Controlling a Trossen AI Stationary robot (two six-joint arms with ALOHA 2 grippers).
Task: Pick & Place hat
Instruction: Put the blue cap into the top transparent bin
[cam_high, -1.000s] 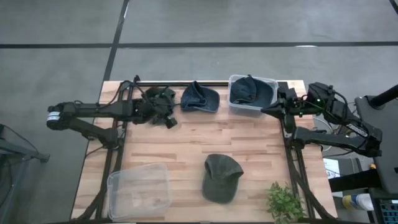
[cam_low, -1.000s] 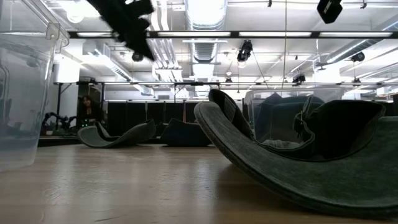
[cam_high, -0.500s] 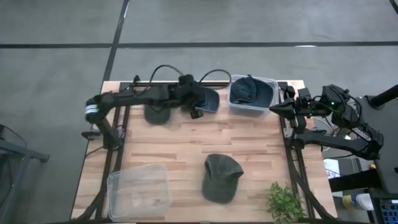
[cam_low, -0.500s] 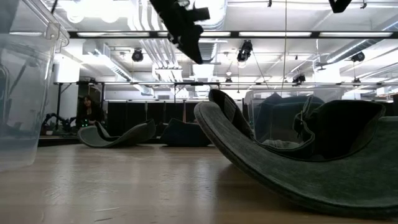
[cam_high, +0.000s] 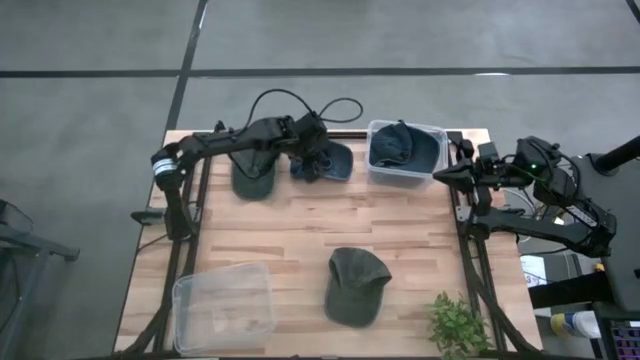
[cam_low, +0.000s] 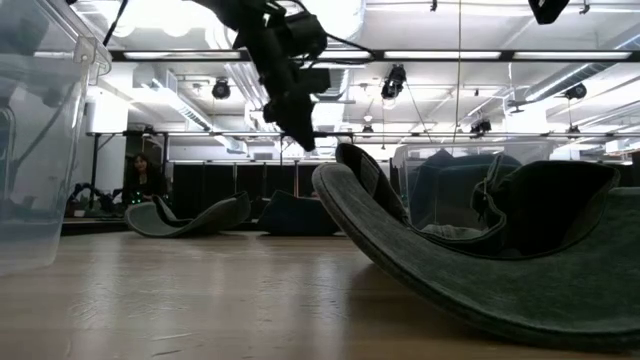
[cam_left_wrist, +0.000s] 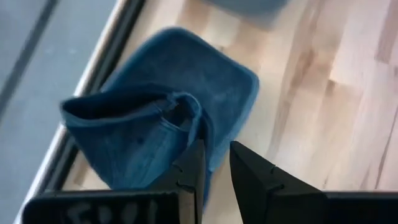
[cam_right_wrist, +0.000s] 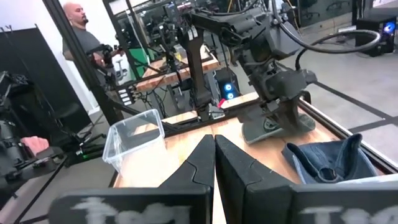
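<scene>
A crumpled blue denim hat (cam_high: 330, 159) lies at the table's far edge, brim flat.

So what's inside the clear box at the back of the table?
A dark blue hat sits inside the clear box at the back right. Its crown and brim show from above. What lies underneath it, on the box's floor, is covered.

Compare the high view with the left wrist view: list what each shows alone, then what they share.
High view only: the green hat near the table's front, the empty clear bin, a blue hat inside the far bin, the plant, the right gripper at the table's right edge.
Left wrist view only: the narrow gap between the left gripper's fingers.
Both: the blue hat lying under it.
</scene>
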